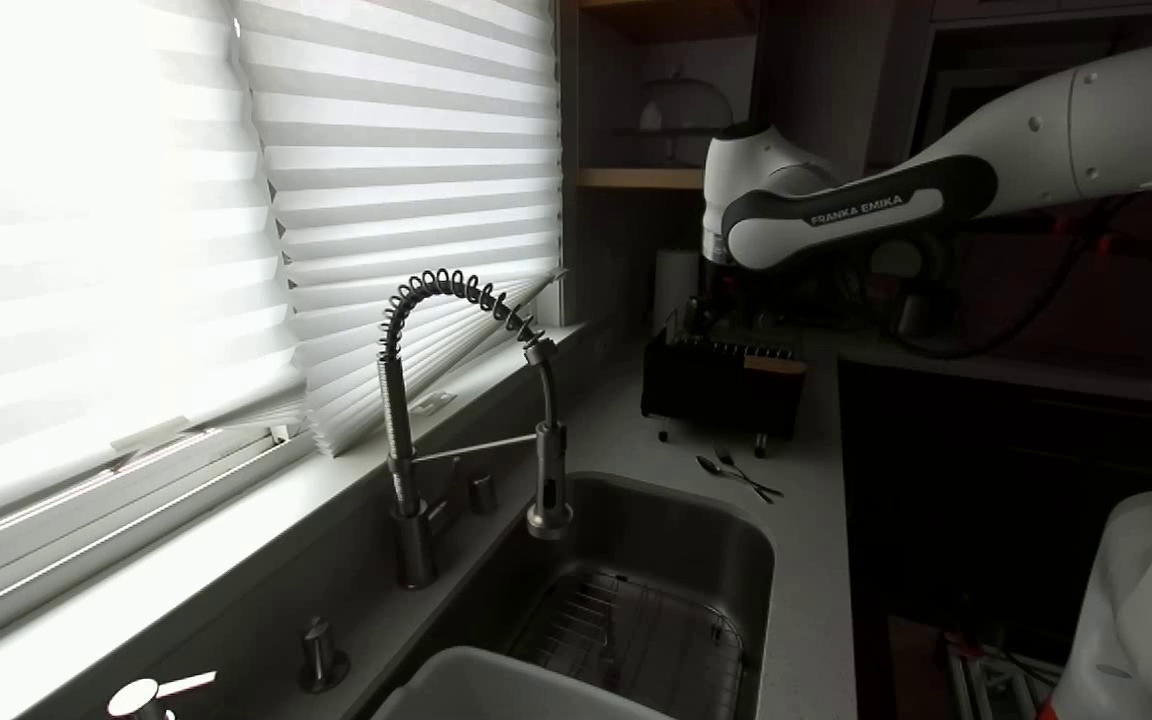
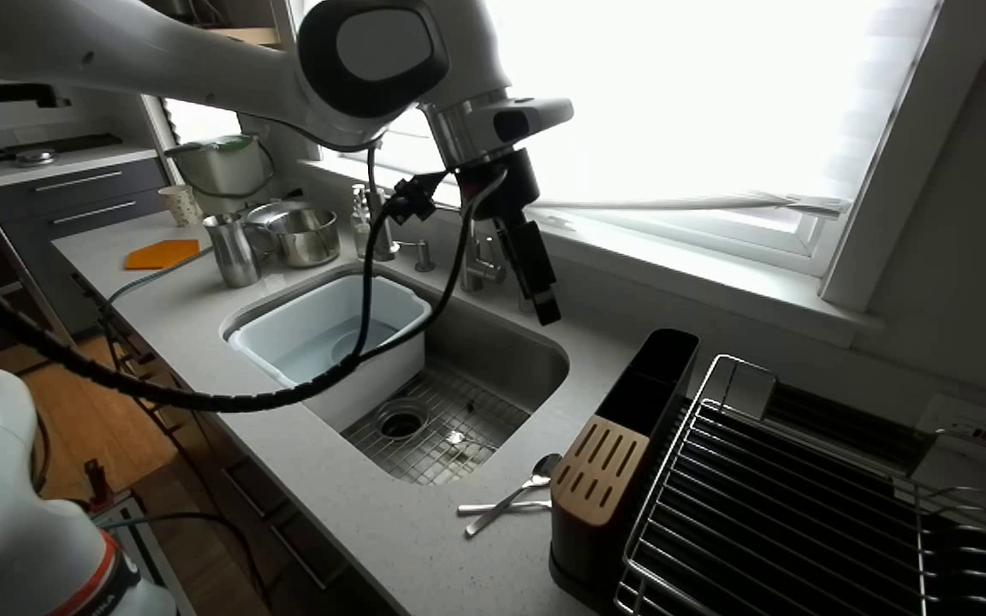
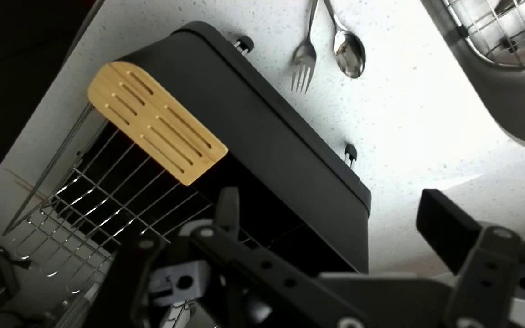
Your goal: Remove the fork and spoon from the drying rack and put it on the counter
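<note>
The fork [image 3: 305, 64] and the spoon [image 3: 350, 53] lie side by side on the pale grey counter [image 3: 408, 105], beside the drying rack [image 3: 262, 132]. In an exterior view, the spoon [image 2: 510, 500] and fork [image 2: 480, 508] cross between rack and sink; both also show small in an exterior view [image 1: 736, 478]. The rack has a black holder with a slotted wooden insert [image 3: 157, 123] and a wire grid behind it. My gripper [image 3: 335, 221] is open and empty above the holder, its fingers wide apart. It also shows above the counter in an exterior view [image 2: 546, 310].
The steel sink [image 1: 626, 500] holds a wire grid and a pale tub [image 2: 390, 368]. The coiled faucet [image 1: 391, 400] rises at its window side. A pot [image 2: 309, 235], metal cup [image 2: 234, 252] and orange board [image 2: 166, 254] stand past the sink. A cable hangs from the arm.
</note>
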Action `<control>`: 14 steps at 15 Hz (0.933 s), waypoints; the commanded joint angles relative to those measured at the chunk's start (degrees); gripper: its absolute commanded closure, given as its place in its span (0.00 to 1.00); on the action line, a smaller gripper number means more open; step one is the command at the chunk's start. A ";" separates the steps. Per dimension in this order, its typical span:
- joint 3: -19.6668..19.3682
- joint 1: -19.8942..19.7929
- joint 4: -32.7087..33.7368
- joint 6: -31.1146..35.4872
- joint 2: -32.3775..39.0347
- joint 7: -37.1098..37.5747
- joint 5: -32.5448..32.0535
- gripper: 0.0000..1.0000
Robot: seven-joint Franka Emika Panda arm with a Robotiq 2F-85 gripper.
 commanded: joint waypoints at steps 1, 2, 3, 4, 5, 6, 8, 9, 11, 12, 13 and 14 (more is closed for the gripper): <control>0.54 -1.24 -2.03 -1.26 -4.13 -3.01 1.82 0.00; 0.60 -1.40 -1.77 -2.55 -4.75 -3.46 2.54 0.00; 0.57 -1.53 -1.61 -3.41 -5.09 -3.90 3.04 0.00; 0.71 -1.75 -1.29 -4.81 -5.51 -3.57 3.21 0.00; 0.58 -1.75 -1.14 -5.62 -5.77 -4.01 4.03 0.00; 0.48 -1.74 -0.99 -6.83 -6.07 -4.63 4.77 0.00; 0.36 -1.87 -0.65 -8.49 -6.35 -5.70 5.51 0.00; -0.08 -1.43 0.25 -11.74 -6.03 -8.26 7.76 0.00; 0.68 -1.96 -0.05 -9.48 -5.66 -6.34 5.93 0.00; 0.65 -1.92 -0.01 -10.03 -5.73 -6.83 6.32 0.00; 0.63 -1.91 0.03 -10.29 -5.73 -7.06 6.48 0.00; 0.63 -1.90 0.03 -10.33 -5.73 -7.13 6.52 0.00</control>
